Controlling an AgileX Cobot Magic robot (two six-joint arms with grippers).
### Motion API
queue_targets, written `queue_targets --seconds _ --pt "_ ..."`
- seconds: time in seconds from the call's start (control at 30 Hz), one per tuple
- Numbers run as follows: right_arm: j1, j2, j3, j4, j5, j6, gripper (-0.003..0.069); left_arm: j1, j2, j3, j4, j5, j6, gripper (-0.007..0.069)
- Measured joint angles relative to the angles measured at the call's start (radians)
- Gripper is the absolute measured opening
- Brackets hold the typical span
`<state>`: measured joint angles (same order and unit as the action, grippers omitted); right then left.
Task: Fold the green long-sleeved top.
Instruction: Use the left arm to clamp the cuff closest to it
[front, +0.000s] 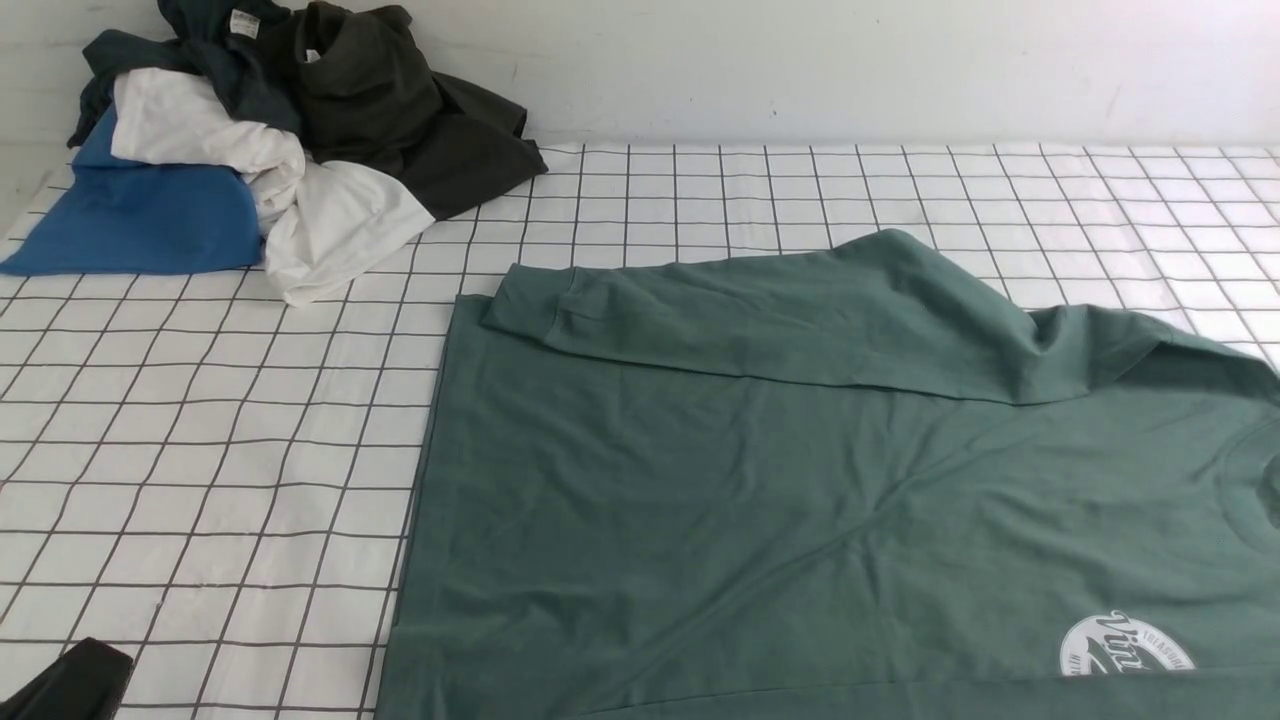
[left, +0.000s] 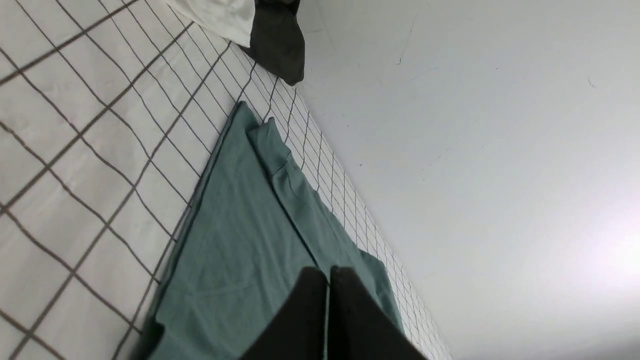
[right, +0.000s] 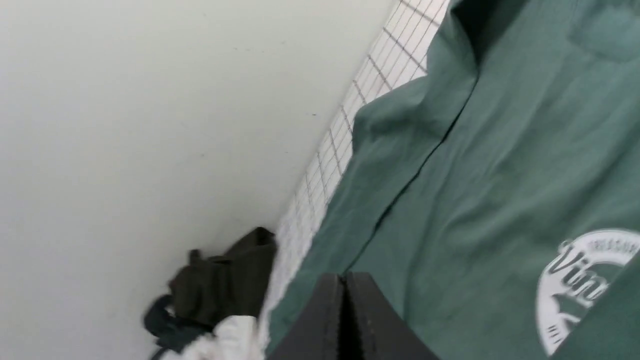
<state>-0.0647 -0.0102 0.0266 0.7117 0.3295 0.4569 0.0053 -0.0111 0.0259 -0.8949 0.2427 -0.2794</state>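
The green long-sleeved top (front: 800, 500) lies spread on my side of the table, filling the middle and right of the front view and running off its near and right edges. Its long axis runs left to right: the straight hem (front: 432, 470) faces my left and the round neckline (front: 1250, 480) my right. One sleeve (front: 760, 320) is folded back over the far edge of the body and runs along that same axis, its cuff (front: 530, 305) ending near the far hem corner. The fabric is a soft, matte sage jersey, mostly flat, with a few shallow diagonal creases across the chest and a bunched ridge at the far shoulder. A white round printed logo (front: 1125, 645) sits near the front edge, close to the neckline.

Under it is a white gridded cloth (front: 200, 450) with thin dark lines. A crumpled pile sits in the far left corner, well apart from the top: a blue garment (front: 140, 215), a white garment (front: 330, 225) and a dark olive-black garment (front: 400, 100), against a plain pale wall (front: 800, 60).

My left gripper (left: 329, 280) has its black fingers pressed together with no cloth between them, over the bare gridded cloth left of the hem. My right gripper (right: 344, 282) is likewise closed and empty, over the chest. The left one does not touch the fabric; whether the right one does I cannot tell.
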Motion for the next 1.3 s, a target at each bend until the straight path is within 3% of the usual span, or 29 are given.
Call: queue_targets --seconds 0.2,0.3,0.43,0.57,0.6,0.77,0.83,0.9,1.03,1.07,1.17,1.3 --pt "0.0 0.0 0.0 0.033 -0.027 -0.097 -0.0014 0.0 0.0 -0.002 -0.038 0.006 0.033 -0.0008" --pt "0.0 0.0 0.0 0.03 -0.062 -0.155 -0.0014 0.0 0.0 -0.036 -0.032 0.047 0.164 -0.0008" --pt "0.0 0.0 -0.013 0.0 -0.096 -0.328 -0.0014 0.0 0.016 -0.166 -0.008 0.102 0.484 -0.0008" --pt "0.0 0.017 -0.084 -0.057 -0.1 -0.491 -0.0014 0.0 0.117 -0.257 0.069 0.171 0.614 -0.0008" --pt "0.0 0.074 -0.152 -0.093 -0.1 -0.574 -0.0014 0.0 0.2 -0.321 0.161 0.246 0.65 -0.0008" --pt "0.0 0.351 -0.392 -0.202 0.019 -0.767 -0.0014 0.0 0.519 -0.56 0.462 0.553 0.658 -0.0007" --pt "0.001 0.434 -0.464 -0.222 0.084 -0.794 -0.0014 -0.003 0.585 -0.617 0.509 0.638 0.656 -0.0007" --pt "0.02 0.601 -0.61 -0.239 0.249 -0.834 -0.0014 -0.052 0.733 -0.711 0.578 0.761 0.638 -0.0007" --pt "0.095 0.756 -0.745 -0.248 0.432 -0.85 -0.0014 -0.198 0.874 -0.756 0.587 0.801 0.646 0.0004" --pt "0.149 0.811 -0.789 -0.263 0.504 -0.863 -0.0014 -0.285 0.932 -0.758 0.592 0.812 0.655 0.0027" --pt "0.25 0.884 -0.835 -0.281 0.62 -0.875 -0.0014 -0.421 1.039 -0.76 0.613 0.829 0.639 0.0105" --pt "0.348 0.959 -0.843 -0.324 0.825 -0.879 -0.0014 -0.506 1.191 -0.76 0.668 0.814 0.56 0.0267"
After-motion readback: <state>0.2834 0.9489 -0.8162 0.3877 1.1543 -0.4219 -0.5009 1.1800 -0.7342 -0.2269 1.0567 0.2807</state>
